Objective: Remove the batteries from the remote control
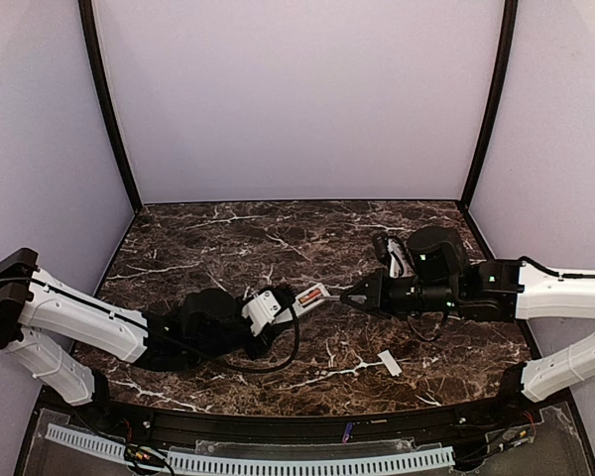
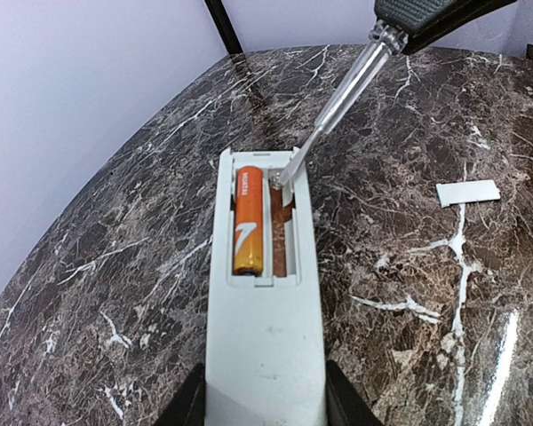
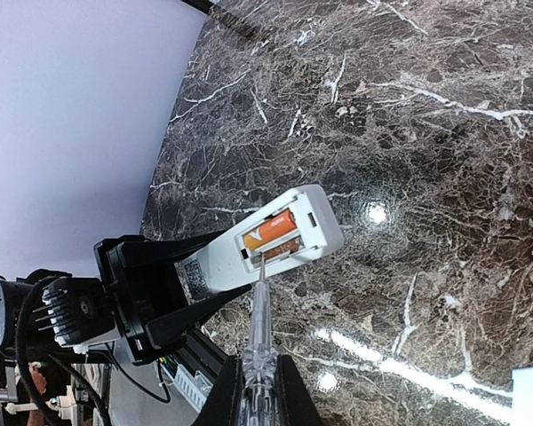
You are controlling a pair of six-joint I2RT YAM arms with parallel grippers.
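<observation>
Left arm (image 1: 79,322) and right arm (image 1: 560,293): white shells, black joints, looping black cables (image 1: 294,349). Left gripper (image 1: 280,305) and right gripper (image 1: 375,295) have black fingers (image 2: 188,406).

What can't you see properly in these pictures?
1. Slot beside the orange battery in the remote control: in the left wrist view, the screwdriver tip hides part of its top end.
2. Remote's button side: faces away in every view.
3. Left fingers: cut off by the bottom edge, left wrist view.
4. Top view: recess too small to read.
</observation>
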